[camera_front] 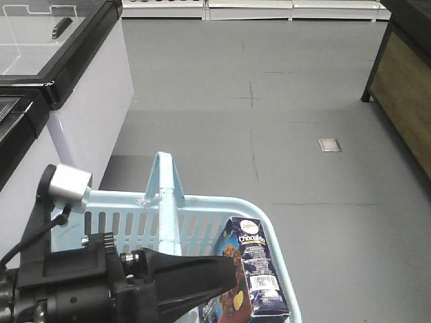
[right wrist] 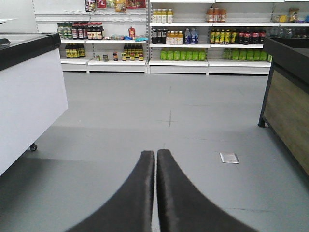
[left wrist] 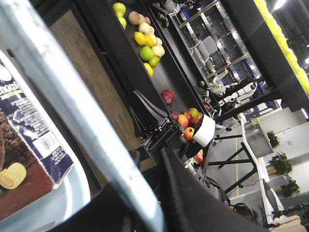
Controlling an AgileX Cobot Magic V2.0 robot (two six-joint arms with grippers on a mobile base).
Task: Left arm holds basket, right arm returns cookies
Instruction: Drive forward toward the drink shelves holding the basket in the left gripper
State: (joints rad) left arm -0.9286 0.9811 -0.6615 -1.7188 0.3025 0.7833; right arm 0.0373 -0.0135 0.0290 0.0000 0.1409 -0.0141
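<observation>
Exterior front-facing, far left: white freezer cabinet [camera_front: 87, 108] with black-framed glass lid, not involved. Lower left: left arm [camera_front: 74, 289], black, silver cylinder [camera_front: 71, 182] on top, reaching across the near side of the basket [camera_front: 202, 208]. Left hand [camera_front: 215, 279] narrow, clamped on the basket. Confirmed in left wrist view: pale blue bar [left wrist: 72, 96] caught between the dark fingers [left wrist: 193, 193]. Reads as the hold keeping the basket up off the floor [camera_front: 269, 121] and steady for the other arm's pick.

Centre: handle [camera_front: 167, 192] upright, splitting the basket interior.

Right of handle: cookies [camera_front: 259, 269], navy carton, standing with a slight tilt close to the right-hand wall, printed face toward camera. Touching that wall or not, cannot tell. Inside the basket, so return not yet begun.

Further right: bare grey floor, small metal floor plate [camera_front: 329, 145], then wood-panelled stand [camera_front: 404, 94] at the edge.

Right wrist view: right hand [right wrist: 155, 153] pinched nearly closed, nothing between the fingers, aimed at stocked shelves [right wrist: 178, 38] across the aisle, well apart from the carton.

Judgement: needs opening first, then a descent onto the carton top from the open right side, clear of the handle. Risk: left hand's wedge just beside the carton, little finger room.
</observation>
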